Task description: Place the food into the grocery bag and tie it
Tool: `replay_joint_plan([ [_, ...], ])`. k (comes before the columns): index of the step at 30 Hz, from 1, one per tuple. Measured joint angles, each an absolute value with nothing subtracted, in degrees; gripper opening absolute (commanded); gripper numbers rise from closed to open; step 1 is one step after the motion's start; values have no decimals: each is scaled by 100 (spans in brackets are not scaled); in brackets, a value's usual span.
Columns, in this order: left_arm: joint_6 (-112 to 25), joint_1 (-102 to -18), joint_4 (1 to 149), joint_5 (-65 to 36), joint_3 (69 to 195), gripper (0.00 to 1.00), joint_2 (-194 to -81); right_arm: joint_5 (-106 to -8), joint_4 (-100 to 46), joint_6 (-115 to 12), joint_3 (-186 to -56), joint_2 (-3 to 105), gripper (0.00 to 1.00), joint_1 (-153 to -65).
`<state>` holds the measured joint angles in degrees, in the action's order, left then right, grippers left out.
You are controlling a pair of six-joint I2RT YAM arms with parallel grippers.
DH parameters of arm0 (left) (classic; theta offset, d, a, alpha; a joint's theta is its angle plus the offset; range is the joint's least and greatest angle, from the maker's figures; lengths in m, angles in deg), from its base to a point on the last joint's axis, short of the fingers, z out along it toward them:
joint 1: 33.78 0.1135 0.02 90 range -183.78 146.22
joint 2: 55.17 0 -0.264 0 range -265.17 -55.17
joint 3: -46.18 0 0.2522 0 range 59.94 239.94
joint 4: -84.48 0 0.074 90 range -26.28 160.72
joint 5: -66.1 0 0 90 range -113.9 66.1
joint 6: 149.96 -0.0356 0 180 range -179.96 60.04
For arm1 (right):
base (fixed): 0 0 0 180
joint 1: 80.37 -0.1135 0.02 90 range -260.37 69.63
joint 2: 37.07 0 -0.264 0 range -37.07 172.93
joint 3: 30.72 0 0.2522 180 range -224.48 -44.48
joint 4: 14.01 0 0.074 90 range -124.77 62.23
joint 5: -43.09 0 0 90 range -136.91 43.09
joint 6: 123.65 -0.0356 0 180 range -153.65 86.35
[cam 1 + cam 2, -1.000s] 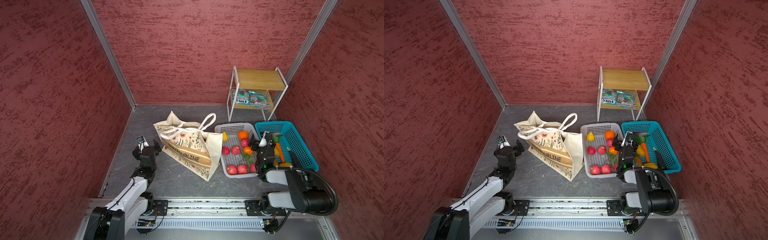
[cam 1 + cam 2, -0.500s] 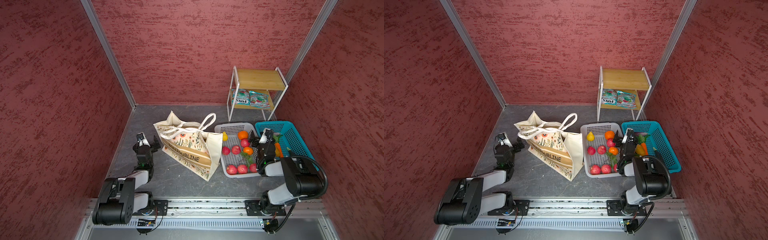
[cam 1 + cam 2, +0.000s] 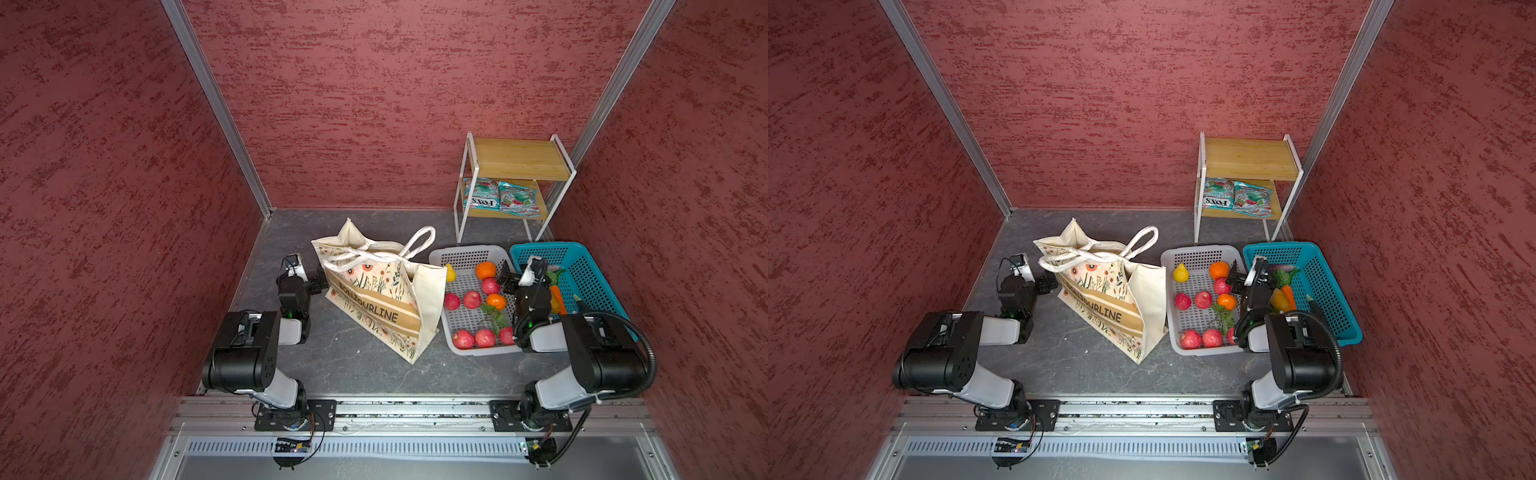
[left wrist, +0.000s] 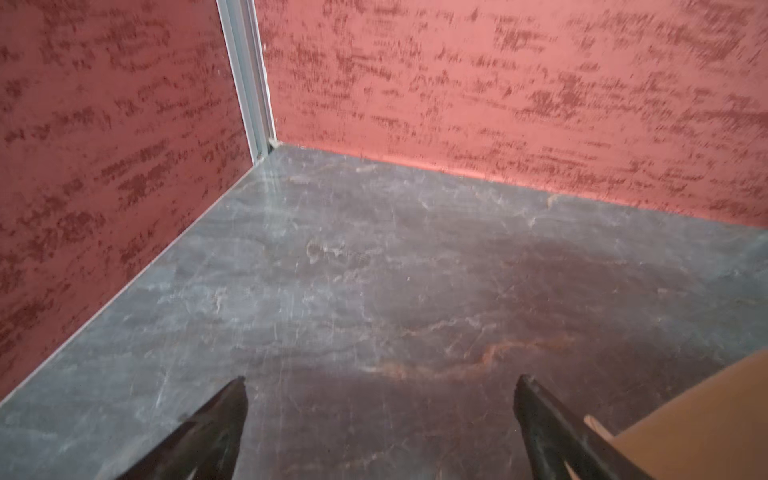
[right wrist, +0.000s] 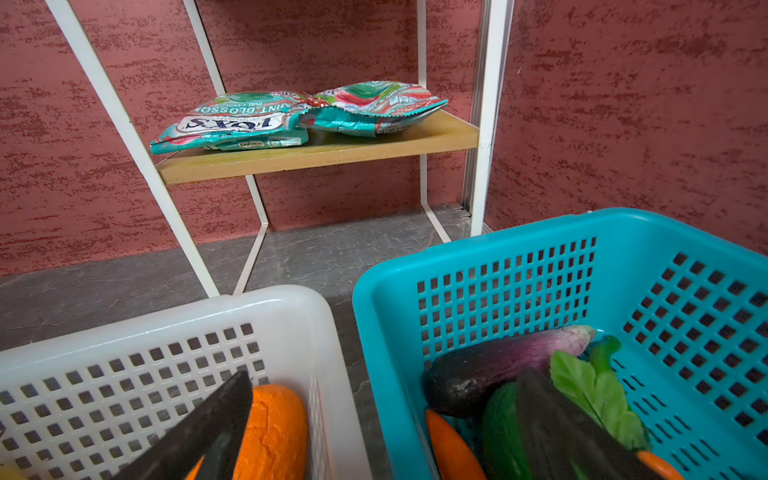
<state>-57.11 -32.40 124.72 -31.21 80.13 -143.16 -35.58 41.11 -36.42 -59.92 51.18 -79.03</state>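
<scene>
Food (image 3: 496,301) lies right under your right gripper (image 5: 384,376), whose jaws stand wide and hold nothing. In the right wrist view one finger hangs over an orange (image 5: 274,428) in the grey basket (image 5: 166,320), the other over the eggplant (image 5: 498,365) and greens (image 5: 590,386) in the teal basket (image 5: 498,249), so it straddles their adjoining walls. From there either basket is a short drop away, I judge. Red apples (image 3: 472,299) and a yellow fruit (image 3: 449,272) share the grey basket. Two FOX'S packets (image 3: 500,199) lie on the lower board of the shelf (image 3: 519,158) at the far right.

Your left gripper (image 4: 381,379) is likewise wide and empty, low over the surface (image 4: 374,249) at the left side of the grocery bag (image 3: 382,299). One finger is just beside the bag's tan band; whether it touches I cannot tell. That post looks meant to steady or spread the bag while you load. The bag stands upright mid-scene, left of the grey basket, its white handles (image 3: 419,245) loose and untied. No food shows inside it.
</scene>
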Motion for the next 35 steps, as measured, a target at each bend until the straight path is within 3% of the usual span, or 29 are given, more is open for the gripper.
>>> replay_joint_plan([
  [35, -5814, -3349, 12430, -3217, 8017, 99, -14320, -3556, 4109, -3644, -5994, 5118, 99, -7903],
])
